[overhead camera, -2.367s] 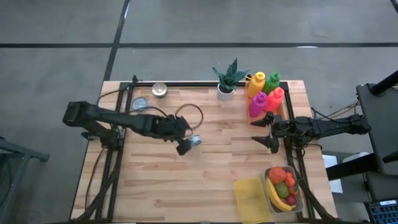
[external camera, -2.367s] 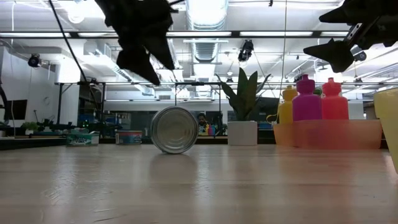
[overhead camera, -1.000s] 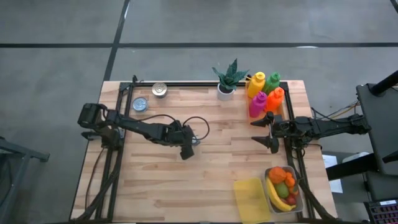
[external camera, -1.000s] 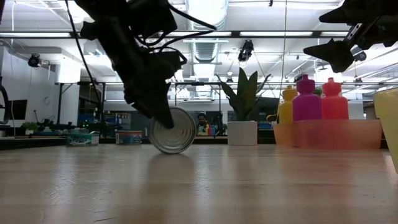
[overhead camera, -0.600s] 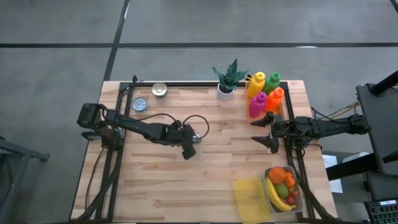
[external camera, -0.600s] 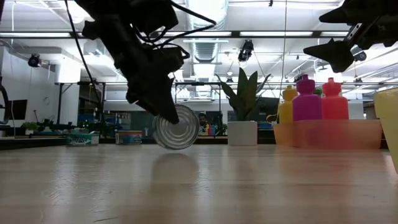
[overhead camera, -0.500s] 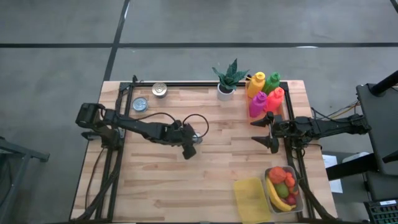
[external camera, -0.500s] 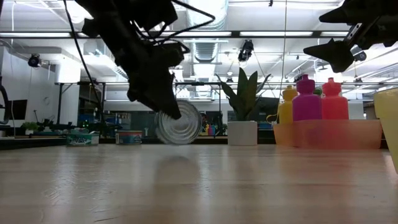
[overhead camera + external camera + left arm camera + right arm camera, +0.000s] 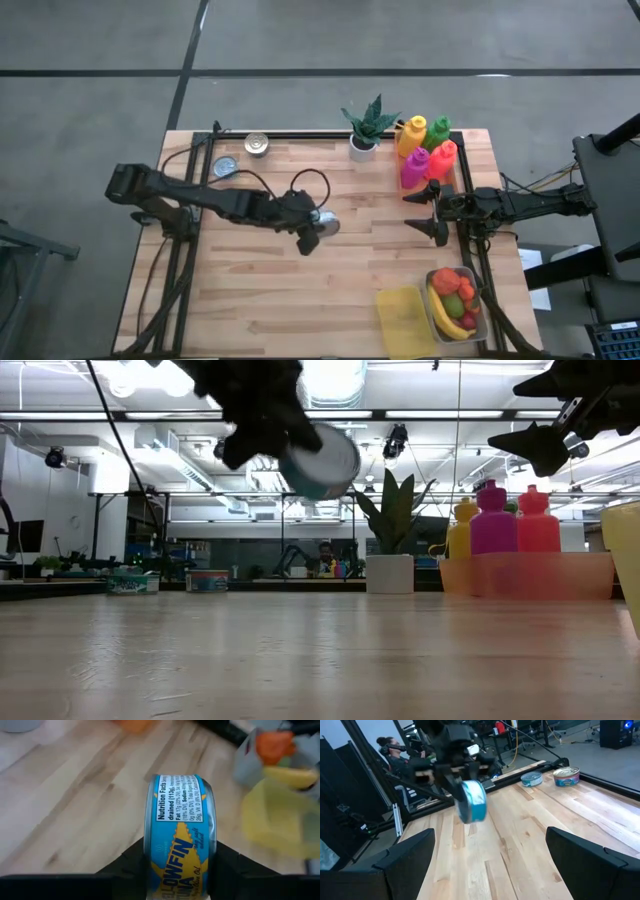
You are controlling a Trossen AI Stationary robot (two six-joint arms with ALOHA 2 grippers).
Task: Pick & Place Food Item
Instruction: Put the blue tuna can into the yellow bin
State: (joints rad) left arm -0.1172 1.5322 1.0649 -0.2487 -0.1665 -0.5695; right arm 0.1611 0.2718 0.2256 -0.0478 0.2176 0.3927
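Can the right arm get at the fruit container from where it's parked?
Probably yes. The right gripper hangs open near the table's right edge, and the fruit container sits close by on that side with nothing between them; the left gripper is mid-table, holding the tuna can.

Three tuna cans (image 9: 325,224), four squeeze bottles (image 9: 425,150), one potted plant (image 9: 366,127), one fruit container (image 9: 457,302), one yellow bin (image 9: 402,314).

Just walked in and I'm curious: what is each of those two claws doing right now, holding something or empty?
Left gripper: fingers closed on the tuna can, lifted off the table.
Right gripper: fingers open, holding nothing, above the table's right side.
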